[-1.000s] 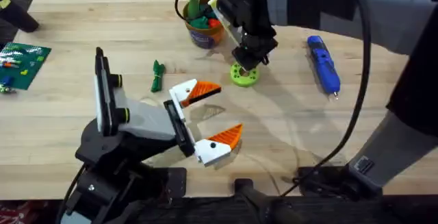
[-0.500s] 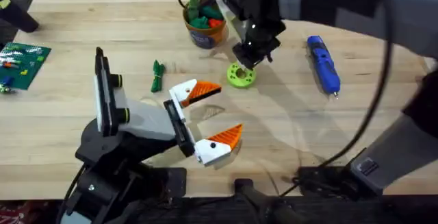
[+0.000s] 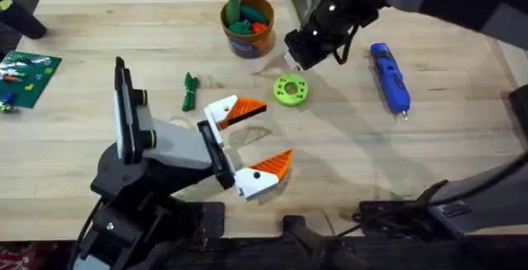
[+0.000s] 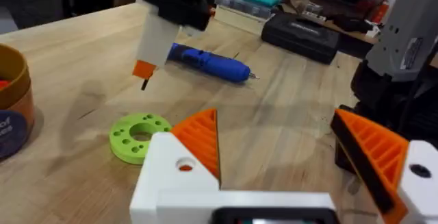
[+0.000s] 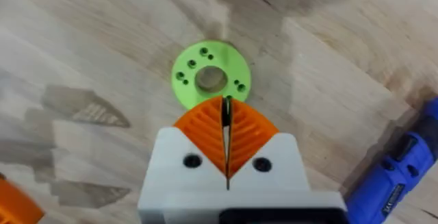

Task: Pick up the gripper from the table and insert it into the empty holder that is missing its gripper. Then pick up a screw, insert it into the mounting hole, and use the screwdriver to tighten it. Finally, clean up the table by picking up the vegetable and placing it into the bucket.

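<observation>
My right gripper [image 3: 294,59] hangs just behind a green disc [image 3: 290,89] that has a centre hole and several small holes. It is shut on a thin dark screw [image 5: 225,112]; in the left wrist view the screw [image 4: 144,83] pokes out below its orange pads. The blue screwdriver [image 3: 390,75] lies to the right of the disc. A slim dark-green vegetable [image 3: 190,91] lies left of the disc. The bucket [image 3: 247,39] stands at the back, holding toy pieces. My left gripper [image 3: 277,131] is open and holds nothing, in front of the disc. The loose gripper sits in its holder on my left gripper, its screw hole still empty.
A green circuit board [image 3: 26,76] lies at the table's left edge, with a black object [image 3: 23,18] behind it. In the left wrist view, black cases [image 4: 301,32] sit beyond the table's far side. Bare wood lies between the disc and the screwdriver.
My right gripper has lifted off the green disc and drawn back a little, still shut. The disc, the screwdriver and the left arm have stayed put.
</observation>
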Motion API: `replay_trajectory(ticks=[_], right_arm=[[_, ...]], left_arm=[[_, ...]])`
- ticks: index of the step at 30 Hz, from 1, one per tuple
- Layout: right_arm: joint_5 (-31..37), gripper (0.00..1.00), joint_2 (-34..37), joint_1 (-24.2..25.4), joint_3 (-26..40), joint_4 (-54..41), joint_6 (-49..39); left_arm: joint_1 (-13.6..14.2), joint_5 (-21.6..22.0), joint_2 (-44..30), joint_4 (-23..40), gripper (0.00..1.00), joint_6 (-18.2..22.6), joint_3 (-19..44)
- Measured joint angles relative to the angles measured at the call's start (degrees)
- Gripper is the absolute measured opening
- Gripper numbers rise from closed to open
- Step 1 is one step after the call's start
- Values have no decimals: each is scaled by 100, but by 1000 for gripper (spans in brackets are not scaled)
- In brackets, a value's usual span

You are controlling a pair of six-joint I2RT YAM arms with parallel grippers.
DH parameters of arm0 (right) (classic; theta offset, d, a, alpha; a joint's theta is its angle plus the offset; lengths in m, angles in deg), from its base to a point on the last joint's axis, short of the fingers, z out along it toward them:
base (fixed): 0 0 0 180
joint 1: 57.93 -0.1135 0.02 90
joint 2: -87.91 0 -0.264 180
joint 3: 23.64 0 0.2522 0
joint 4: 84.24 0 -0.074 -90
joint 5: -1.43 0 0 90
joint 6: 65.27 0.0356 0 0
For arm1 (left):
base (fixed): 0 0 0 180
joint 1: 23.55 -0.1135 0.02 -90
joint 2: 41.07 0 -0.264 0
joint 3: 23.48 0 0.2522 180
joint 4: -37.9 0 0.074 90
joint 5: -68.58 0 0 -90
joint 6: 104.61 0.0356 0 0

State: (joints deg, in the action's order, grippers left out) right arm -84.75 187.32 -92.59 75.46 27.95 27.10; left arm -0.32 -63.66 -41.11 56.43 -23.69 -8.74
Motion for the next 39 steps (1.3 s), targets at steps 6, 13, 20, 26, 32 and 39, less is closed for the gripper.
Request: replay_trajectory(ticks=[6,13,20,26,32,39], right_arm=[[-243,6,-556,-21,1,-33,-40],[-304,6,-954,-357,622,-732,-244],[-349,6,-946,-1081,1517,-1255,-406],[-350,6,-861,-1589,2147,-1617,-415],[-352,6,-403,-1984,2701,-1980,-415],[-352,6,10,-2289,2809,-2043,-413]], left_arm=[[0,0,-1,0,981,0,0],[0,0,-1,0,981,0,0],[0,0,-1,0,981,0,0],[0,0,0,1,981,0,0],[0,0,-1,0,981,0,0],[0,0,0,0,981,0,0]])
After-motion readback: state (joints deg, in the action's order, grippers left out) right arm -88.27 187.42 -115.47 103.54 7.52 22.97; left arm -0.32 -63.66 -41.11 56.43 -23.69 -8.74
